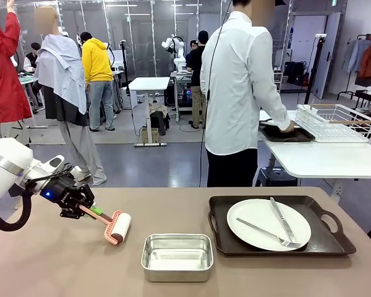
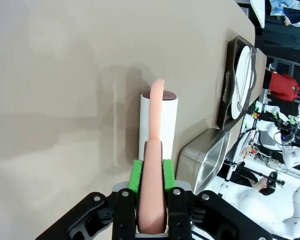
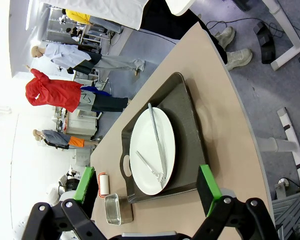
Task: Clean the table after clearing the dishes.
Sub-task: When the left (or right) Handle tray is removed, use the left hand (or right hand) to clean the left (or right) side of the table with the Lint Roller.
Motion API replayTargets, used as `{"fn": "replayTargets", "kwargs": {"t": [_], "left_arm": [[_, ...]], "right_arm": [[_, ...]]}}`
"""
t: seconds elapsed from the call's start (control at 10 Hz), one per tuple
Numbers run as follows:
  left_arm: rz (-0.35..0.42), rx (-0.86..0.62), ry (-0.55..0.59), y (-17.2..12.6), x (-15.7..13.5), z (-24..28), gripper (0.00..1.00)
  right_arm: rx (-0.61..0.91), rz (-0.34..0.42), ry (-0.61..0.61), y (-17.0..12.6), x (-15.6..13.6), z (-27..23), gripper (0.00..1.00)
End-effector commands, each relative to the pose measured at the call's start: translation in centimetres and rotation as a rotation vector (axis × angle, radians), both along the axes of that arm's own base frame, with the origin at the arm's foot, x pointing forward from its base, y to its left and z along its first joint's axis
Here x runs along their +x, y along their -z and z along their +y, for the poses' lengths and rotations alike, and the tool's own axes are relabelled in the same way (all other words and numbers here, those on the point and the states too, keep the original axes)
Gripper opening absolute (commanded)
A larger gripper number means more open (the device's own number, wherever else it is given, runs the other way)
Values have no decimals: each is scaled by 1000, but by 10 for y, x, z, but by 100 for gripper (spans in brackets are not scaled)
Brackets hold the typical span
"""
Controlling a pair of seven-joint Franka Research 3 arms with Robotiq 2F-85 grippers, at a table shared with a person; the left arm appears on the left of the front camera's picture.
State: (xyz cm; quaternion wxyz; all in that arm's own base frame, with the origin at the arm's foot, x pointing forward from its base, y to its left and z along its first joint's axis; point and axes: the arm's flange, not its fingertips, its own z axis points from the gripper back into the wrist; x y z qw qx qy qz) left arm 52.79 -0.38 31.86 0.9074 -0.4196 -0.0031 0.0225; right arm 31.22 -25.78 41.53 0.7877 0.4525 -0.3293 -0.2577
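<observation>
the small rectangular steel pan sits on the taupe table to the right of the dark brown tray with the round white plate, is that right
Not quite. The small rectangular steel pan sits on the taupe table to the left of the dark brown tray with the round white plate, not to its right. The front view shows this.

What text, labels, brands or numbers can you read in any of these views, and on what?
None can be read.
The lint roller, steel pan, plate and tray carry no visible print.
Anything printed in the room behind the table is too small or blurred to read.
</observation>
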Motion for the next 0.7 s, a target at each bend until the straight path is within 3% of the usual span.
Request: {"fn": "replayTargets", "kwargs": {"t": [0.0, 0.3, 0.6], "left_arm": [[-21, 63, -19, 13, 8, 36, 21], [-7, 109, -11, 8, -4, 101, 21], [-44, 195, -10, -3, -14, 148, 21]], "right_arm": [[7, -22, 0, 0, -1, 0, 100], [7, -22, 0, 0, -1, 0, 100], [7, -22, 0, 0, -1, 0, 100]]}}
